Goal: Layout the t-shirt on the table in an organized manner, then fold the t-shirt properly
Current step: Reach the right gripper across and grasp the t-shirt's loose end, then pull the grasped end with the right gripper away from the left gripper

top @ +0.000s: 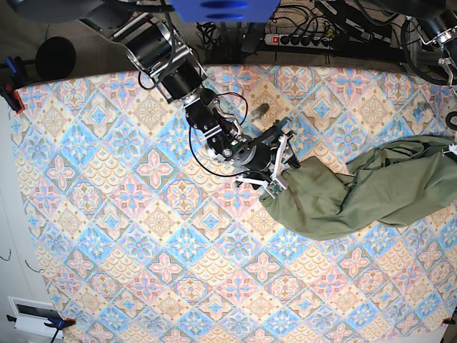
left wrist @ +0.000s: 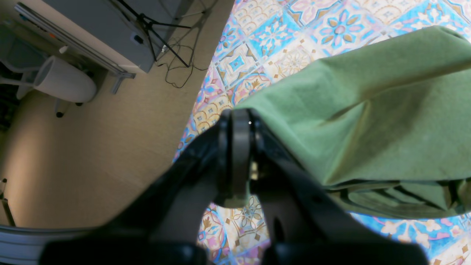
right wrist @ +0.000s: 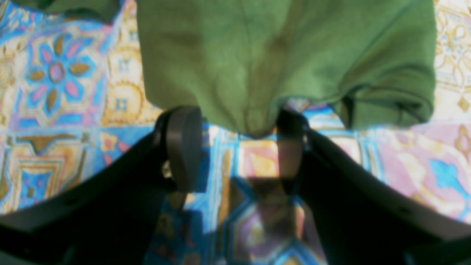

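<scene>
Black left gripper (left wrist: 241,121) pinches shut on a raised edge of the wrinkly olive-green cotton t-shirt (top: 357,191), which lies bunched toward the far-right edge of the diamond-tiled patterned table (top: 143,236). Right gripper (right wrist: 235,121) partly open, straddling the shirt's hem.

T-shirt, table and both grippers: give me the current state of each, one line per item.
t-shirt: bunched and wrinkled, stretched between the two grippers, not laid flat, unfolded.
left gripper: shut on the t-shirt's edge, near the table's side.
right gripper: open, fingers straddling a hanging edge of the t-shirt, not clamped.
table: covered by its patterned cloth, t-shirt lying at one end.
</scene>
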Motion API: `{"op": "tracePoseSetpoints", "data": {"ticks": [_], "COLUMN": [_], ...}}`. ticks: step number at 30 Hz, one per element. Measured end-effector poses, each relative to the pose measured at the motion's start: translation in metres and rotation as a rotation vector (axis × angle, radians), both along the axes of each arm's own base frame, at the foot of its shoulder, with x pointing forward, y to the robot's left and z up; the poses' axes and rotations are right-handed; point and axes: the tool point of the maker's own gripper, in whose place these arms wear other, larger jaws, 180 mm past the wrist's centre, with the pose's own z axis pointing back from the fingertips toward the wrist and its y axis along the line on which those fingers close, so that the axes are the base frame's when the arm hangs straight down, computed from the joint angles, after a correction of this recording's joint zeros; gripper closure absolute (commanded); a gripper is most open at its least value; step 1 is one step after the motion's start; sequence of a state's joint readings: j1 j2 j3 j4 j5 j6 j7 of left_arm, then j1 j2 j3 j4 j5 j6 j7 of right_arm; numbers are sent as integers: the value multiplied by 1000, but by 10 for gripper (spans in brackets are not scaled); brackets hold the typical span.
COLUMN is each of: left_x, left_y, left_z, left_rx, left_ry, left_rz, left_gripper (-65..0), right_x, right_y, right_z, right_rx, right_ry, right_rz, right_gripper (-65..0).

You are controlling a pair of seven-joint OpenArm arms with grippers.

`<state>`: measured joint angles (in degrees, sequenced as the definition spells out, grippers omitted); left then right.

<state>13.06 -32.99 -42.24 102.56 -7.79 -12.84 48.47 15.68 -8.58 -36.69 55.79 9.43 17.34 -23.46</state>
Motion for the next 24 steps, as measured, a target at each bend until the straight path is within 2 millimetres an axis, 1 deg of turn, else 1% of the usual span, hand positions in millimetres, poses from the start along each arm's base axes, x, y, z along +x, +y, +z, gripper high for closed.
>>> {"op": "tracePoseSetpoints", "data": {"ticks": [4,8,11,14,15,17,20,24], "left_x": [-1,-2,-2,-2,-2,-2,-2,-2], "left_y": [-1,-4,-3,-3,-3,-3,-3,-3], "left_z": [-3,-8,-8,-8,-8,-8,-8,-8], "left_rx": [-10,-22,-22,-23,-22,-23,-23,-22], "left_ry": [-3,2,1,1,1,1,1,1], "left_rz": [4,4,7,7,7,7,7,7], "left_gripper": [0,0,0,0,0,0,0,0], "right_x": [7,11,22,33,33,29,23,29], "right_y": [-8,-10,-13,-16,-16,-13,-5,2], "right_z": [0,1,6,13,14,13,18,40], "right_rx": [16,10,-19,-14,-8,40,138,252], "right_ry": [8,2,-9,-35,-32,16,88,108], "right_rz": [-37,-45,-39,-60,-63,-79,-109,-139], "right_gripper": [-272,-232,-172,-94,-67,-33,-20,-20]}}
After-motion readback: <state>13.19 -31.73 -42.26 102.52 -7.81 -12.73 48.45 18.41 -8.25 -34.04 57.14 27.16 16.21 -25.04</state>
